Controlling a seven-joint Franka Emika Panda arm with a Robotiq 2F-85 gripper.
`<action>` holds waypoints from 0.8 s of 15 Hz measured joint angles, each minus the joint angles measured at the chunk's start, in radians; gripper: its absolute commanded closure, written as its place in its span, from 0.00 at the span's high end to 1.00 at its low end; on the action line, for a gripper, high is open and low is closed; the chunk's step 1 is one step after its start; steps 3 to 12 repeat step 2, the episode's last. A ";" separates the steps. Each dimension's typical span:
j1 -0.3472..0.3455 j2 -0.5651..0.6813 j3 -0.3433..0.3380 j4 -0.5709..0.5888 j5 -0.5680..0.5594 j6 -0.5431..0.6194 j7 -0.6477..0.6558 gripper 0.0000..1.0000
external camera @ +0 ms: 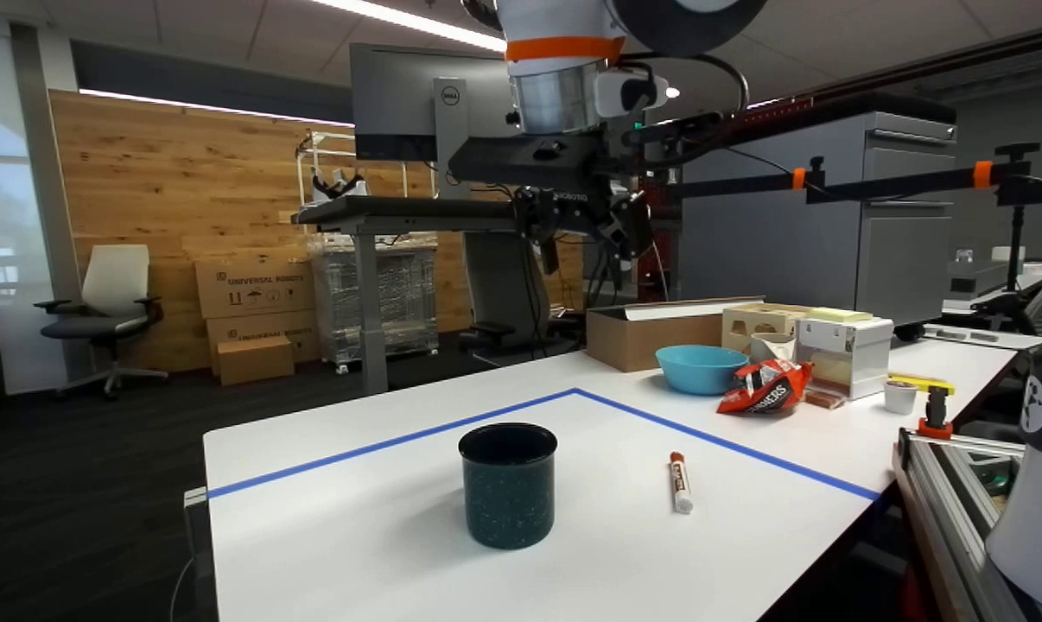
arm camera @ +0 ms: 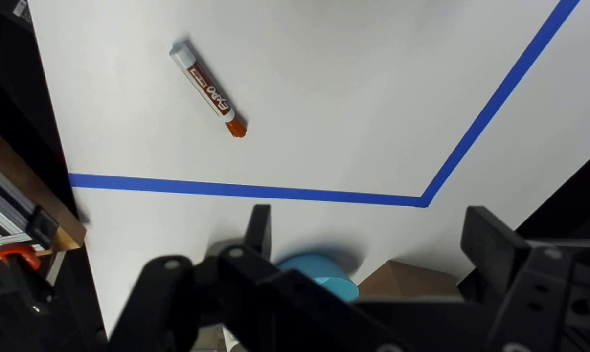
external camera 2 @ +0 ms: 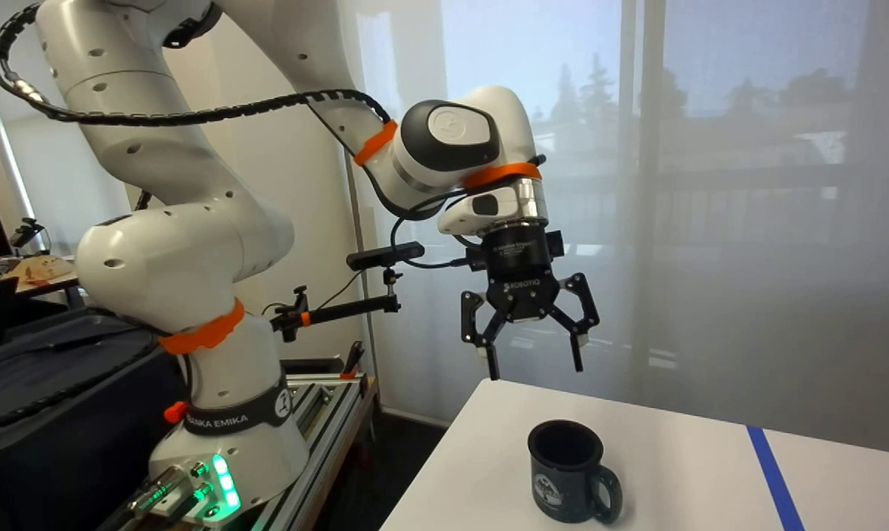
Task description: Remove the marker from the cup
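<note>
White tabletop (external camera: 331, 557): we note the marker (external camera: 681, 484) lying near the upright cup (external camera: 509, 497); pincer (external camera 2: 537, 374) hangs higher than the cup, jaws parted.

I count one cup (external camera: 509, 505) and one marker (external camera: 681, 484) — a single piece of each. There is one blue bowl (external camera: 694, 371), one red bag (external camera: 767, 387) and one monitor (external camera: 400, 95). In the wrist view, blue tape (arm camera: 248, 191) makes two strips. Near the wooden wall (external camera: 184, 173) I see three cardboard boxes (external camera: 257, 283), and two chairs (external camera: 117, 278) in an exterior view. The robot arm (external camera 2: 157, 251) is one, its gripper (external camera 2: 537, 369) is also one — and the arm carries three orange bands (external camera 2: 205, 332).
</note>
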 measured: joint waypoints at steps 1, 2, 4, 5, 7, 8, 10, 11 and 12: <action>0.000 -0.004 -0.002 -0.003 0.001 -0.001 0.004 1.00; 0.000 -0.004 -0.004 -0.004 0.001 -0.001 0.005 1.00; 0.000 -0.004 -0.004 -0.004 0.001 -0.001 0.005 1.00; 0.000 -0.004 -0.004 -0.004 0.001 -0.001 0.005 1.00; 0.000 -0.004 -0.004 -0.004 0.001 -0.001 0.005 1.00; 0.000 -0.004 -0.004 -0.004 0.001 -0.001 0.005 1.00; 0.000 -0.004 -0.004 -0.004 0.001 -0.001 0.005 1.00; 0.000 -0.004 -0.004 -0.004 0.001 -0.001 0.005 1.00; 0.000 -0.004 -0.004 -0.004 0.001 -0.001 0.005 1.00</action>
